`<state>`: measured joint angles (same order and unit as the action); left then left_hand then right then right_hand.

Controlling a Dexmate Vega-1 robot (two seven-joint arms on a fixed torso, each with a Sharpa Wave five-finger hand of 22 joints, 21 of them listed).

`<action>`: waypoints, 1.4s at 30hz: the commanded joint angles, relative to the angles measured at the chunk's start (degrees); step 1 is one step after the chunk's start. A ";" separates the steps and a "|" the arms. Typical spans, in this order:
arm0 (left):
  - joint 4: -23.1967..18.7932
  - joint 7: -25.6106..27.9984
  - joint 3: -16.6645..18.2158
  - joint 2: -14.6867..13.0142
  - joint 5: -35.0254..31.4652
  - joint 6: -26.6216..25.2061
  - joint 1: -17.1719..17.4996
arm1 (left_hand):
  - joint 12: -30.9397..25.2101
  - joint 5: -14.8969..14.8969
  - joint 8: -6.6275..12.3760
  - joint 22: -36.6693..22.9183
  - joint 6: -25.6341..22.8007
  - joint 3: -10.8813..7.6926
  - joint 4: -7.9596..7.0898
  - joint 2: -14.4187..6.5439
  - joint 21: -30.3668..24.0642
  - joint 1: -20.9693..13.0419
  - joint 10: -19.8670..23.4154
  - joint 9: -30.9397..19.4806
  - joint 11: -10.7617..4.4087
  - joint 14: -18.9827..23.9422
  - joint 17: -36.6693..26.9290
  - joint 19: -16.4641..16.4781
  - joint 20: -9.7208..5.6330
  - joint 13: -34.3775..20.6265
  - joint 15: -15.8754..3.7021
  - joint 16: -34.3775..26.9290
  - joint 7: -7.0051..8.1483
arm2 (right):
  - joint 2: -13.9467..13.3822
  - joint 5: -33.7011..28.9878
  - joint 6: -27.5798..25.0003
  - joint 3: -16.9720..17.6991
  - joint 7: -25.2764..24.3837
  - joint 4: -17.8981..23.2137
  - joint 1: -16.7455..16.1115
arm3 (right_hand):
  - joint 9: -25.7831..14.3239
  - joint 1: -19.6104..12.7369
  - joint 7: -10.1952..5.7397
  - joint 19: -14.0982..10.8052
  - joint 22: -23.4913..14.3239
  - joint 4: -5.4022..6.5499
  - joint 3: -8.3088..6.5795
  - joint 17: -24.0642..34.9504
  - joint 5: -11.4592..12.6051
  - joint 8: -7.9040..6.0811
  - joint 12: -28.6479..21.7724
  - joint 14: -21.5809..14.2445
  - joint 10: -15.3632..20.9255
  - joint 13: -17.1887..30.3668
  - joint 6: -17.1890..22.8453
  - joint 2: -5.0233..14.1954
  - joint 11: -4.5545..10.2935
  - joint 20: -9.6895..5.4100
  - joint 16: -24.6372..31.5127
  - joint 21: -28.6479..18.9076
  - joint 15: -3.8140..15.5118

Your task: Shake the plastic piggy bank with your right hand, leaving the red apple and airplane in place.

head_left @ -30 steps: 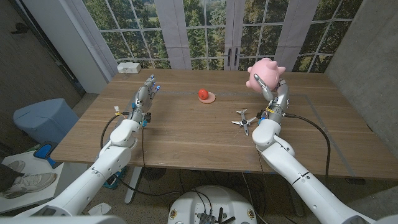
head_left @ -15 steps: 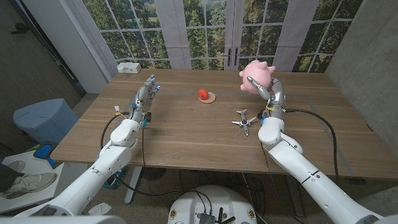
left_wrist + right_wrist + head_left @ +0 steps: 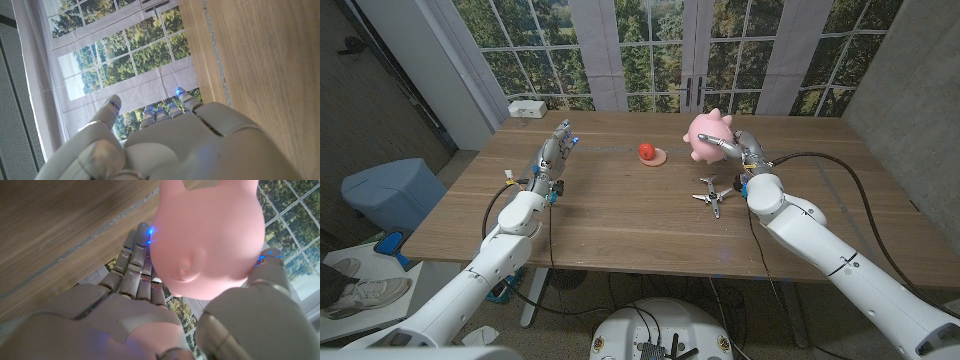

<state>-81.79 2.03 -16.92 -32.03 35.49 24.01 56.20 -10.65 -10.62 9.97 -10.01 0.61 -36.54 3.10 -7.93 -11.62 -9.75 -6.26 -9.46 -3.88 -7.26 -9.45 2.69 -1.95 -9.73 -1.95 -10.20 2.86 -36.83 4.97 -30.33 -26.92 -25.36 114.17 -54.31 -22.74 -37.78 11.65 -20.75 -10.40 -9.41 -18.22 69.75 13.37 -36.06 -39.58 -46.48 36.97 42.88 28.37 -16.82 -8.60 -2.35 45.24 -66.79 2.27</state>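
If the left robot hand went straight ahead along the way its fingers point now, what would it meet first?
Probably nothing on the table: the left robot hand points toward the far edge, over bare wood. The white box sits off to one side of that line, and the red apple is well aside. Depth is uncertain.

smooth matt pink plastic piggy bank [image 3: 708, 136], grained wooden table [image 3: 620, 210], glossy red apple [image 3: 647, 151], pale grey robot hand [image 3: 744, 150]

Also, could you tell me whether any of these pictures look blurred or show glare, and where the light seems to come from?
Head view: sharp and evenly lit by indoor light, no strong glare on the table. Right wrist view: the piggy bank is soft and close up, the wood streaked by motion blur, blue lights glowing on the fingers. Left wrist view: the left hand is soft, the bright panes slightly washed out.
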 commanded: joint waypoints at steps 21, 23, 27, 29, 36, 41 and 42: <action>-3.57 2.01 0.34 -0.85 -1.02 -0.60 2.26 | -0.25 -0.06 0.25 -0.27 -0.05 -0.20 0.09 -2.54 -0.02 -0.48 0.12 -0.30 0.28 0.17 -0.30 0.31 -1.98 -0.31 -1.53 -0.06 -0.15 | 5.52 -5.05 12.22 0.64 -19.61 -3.44 -5.76 | -1.98 -23.40 -16.69 0.31 0.03 0.83 -4.59 0.20 0.27 -0.18 0.22 -2.77 19.55 9.42 24.84 22.82 19.48 -3.00 -0.30 -0.79 10.47; -3.69 2.10 0.40 -0.87 -1.07 -0.52 2.41 | -0.25 -0.06 0.26 -0.27 -0.07 -0.20 0.09 -2.54 -0.01 -0.48 0.14 -0.30 0.28 0.16 -0.30 0.31 -2.00 -0.31 -1.54 -0.05 -0.16 | 8.16 -6.74 14.79 0.84 -24.09 -5.30 -6.27 | -1.89 -23.37 -16.64 0.37 0.03 0.84 -4.56 0.20 0.27 -0.10 0.23 -2.82 19.66 9.35 24.85 22.79 19.41 -2.91 -0.27 -0.79 10.43; -3.75 2.20 0.50 -0.83 -1.16 -0.28 2.53 | -0.24 -0.05 0.26 -0.27 -0.06 -0.18 0.10 -2.50 0.00 -0.48 0.12 -0.30 0.20 0.16 -0.30 0.28 -2.01 -0.31 -1.53 -0.05 -0.12 | 12.10 -8.36 20.34 1.81 -29.94 -8.57 -6.93 | -1.88 -23.47 -16.63 0.37 0.03 0.80 -4.59 0.22 0.31 -0.04 0.27 -2.99 19.83 9.28 24.88 22.85 19.34 -2.79 -0.19 -0.84 10.45; -3.73 2.18 0.50 -0.84 -1.22 -0.26 2.51 | -0.23 -0.05 0.25 -0.27 -0.05 -0.18 0.11 -2.50 0.00 -0.48 0.09 -0.30 0.19 0.15 -0.30 0.28 -2.01 -0.31 -1.54 -0.04 -0.14 | 13.70 -8.84 23.03 2.30 -32.07 -10.11 -7.07 | -1.95 -23.47 -16.64 0.43 0.04 0.79 -4.55 0.25 0.31 -0.01 0.20 -3.11 19.70 9.53 24.75 22.82 19.41 -2.71 -0.10 -0.85 10.43; -3.58 2.14 0.56 -0.81 -1.14 -0.33 2.43 | -0.23 -0.05 0.25 -0.27 -0.06 -0.16 0.10 -2.51 0.00 -0.47 0.10 -0.30 0.15 0.11 -0.30 0.29 -2.01 -0.31 -1.53 -0.04 -0.13 | 17.34 -9.79 26.64 3.48 -35.58 -12.71 -7.11 | -1.80 -23.48 -16.39 0.48 0.05 0.76 -4.47 0.31 0.31 0.12 0.36 -3.29 19.90 9.28 24.91 22.73 19.41 -2.44 0.13 -0.90 10.36; -3.29 1.89 0.59 -0.73 -1.02 -0.16 2.28 | -0.23 -0.05 0.26 -0.27 -0.06 -0.17 0.09 -2.52 0.00 -0.47 0.08 -0.30 0.18 0.12 -0.30 0.29 -2.06 -0.31 -1.58 -0.04 -0.18 | 17.85 -10.31 27.10 3.63 -35.14 -13.29 -6.94 | -2.00 -23.58 -16.30 0.56 0.04 0.72 -4.49 0.30 0.33 0.09 0.31 -3.20 19.62 9.66 24.89 22.76 19.43 -2.45 0.17 -0.92 10.39; -3.21 1.86 0.59 -0.71 -1.02 -0.12 2.23 | -0.23 -0.05 0.26 -0.27 -0.06 -0.17 0.09 -2.52 0.00 -0.47 0.10 -0.30 0.18 0.11 -0.31 0.29 -2.06 -0.31 -1.59 -0.04 -0.13 | 17.90 -10.46 27.03 3.65 -35.05 -13.32 -6.90 | -2.09 -23.57 -16.23 0.62 0.04 0.74 -4.49 0.28 0.33 0.11 0.39 -3.16 19.63 9.55 24.74 22.78 19.43 -2.48 0.15 -0.91 10.37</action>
<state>-85.26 4.05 -16.44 -32.79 34.44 23.58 58.50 -10.65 -10.62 9.97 -10.01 0.61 -36.54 3.10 -7.93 -11.62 -9.75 -6.26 -9.46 -3.88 -7.26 -9.45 2.68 -1.95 -9.73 -1.95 -10.20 2.86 -22.68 -3.34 -7.55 -24.26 -56.56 103.91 -60.82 -22.75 -37.78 11.65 -20.64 -10.40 -9.41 -18.22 69.92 13.37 -35.82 -39.00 -46.48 36.96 43.18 28.38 -16.82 -8.58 -2.46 45.20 -67.45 2.27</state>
